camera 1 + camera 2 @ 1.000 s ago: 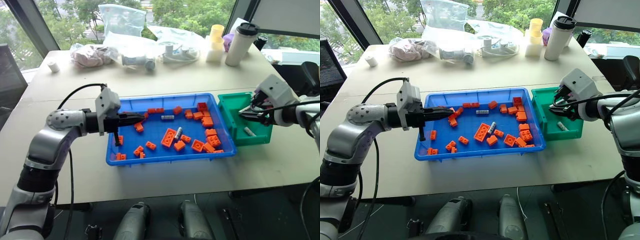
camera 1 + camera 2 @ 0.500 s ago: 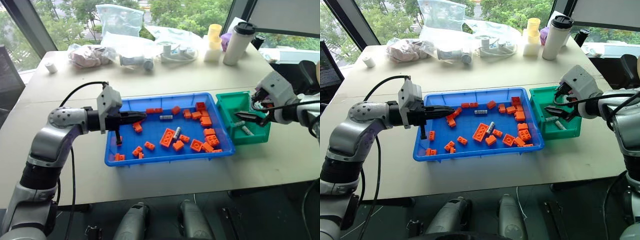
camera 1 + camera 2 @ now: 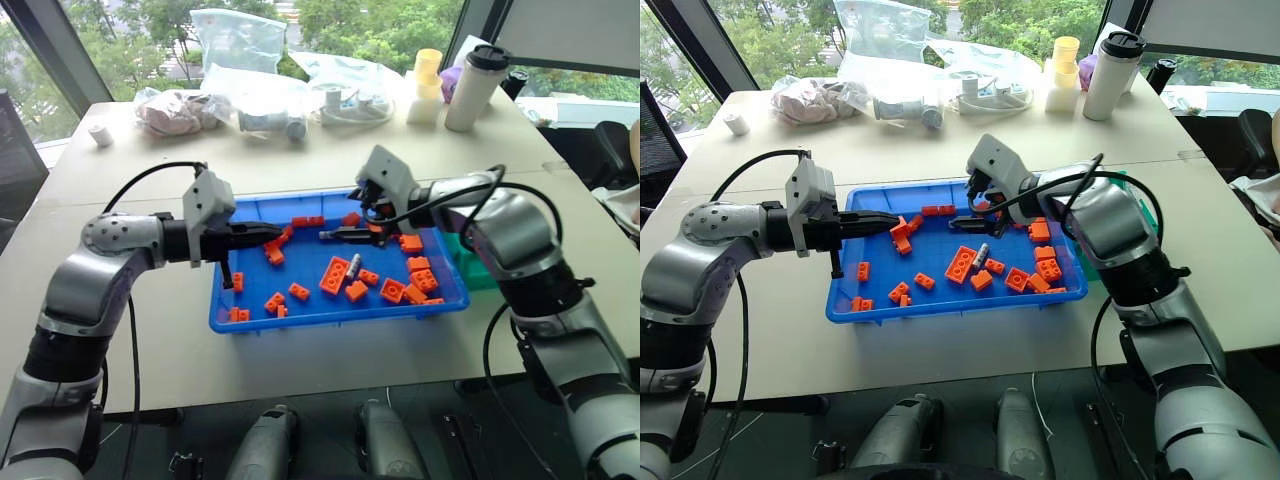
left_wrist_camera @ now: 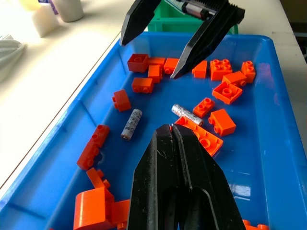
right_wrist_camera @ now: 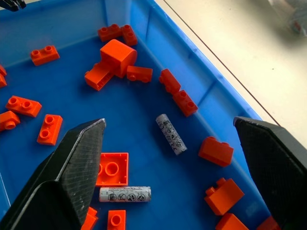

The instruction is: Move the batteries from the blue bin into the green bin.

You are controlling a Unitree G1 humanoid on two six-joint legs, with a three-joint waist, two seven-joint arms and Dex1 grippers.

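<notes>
Right gripper (image 3: 972, 203) back over the blue bin (image 3: 940, 305)
Jaws wide and empty above two batteries (image 5: 171, 133); left gripper (image 4: 171, 128) stays pinched shut.

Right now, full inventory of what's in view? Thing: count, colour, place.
blue bin: 1, bright blue, table centre.
batteries: 2 visible, grey-silver, in the blue bin, one near its far wall, one toward the middle.
bricks: many, orange, scattered in the blue bin.
green bin: 1, teal-green, right of the blue bin, mostly hidden behind the right arm.
tumbler: 1, white with dark lid, far right of table.
cups: stacked, yellow on white, beside the tumbler.
plastic bags: several, clear, far edge of table.
small roll: 1, white, far left.
left gripper: shut, empty, over the bin's left part.
right gripper: open, empty, over the far battery.
</notes>
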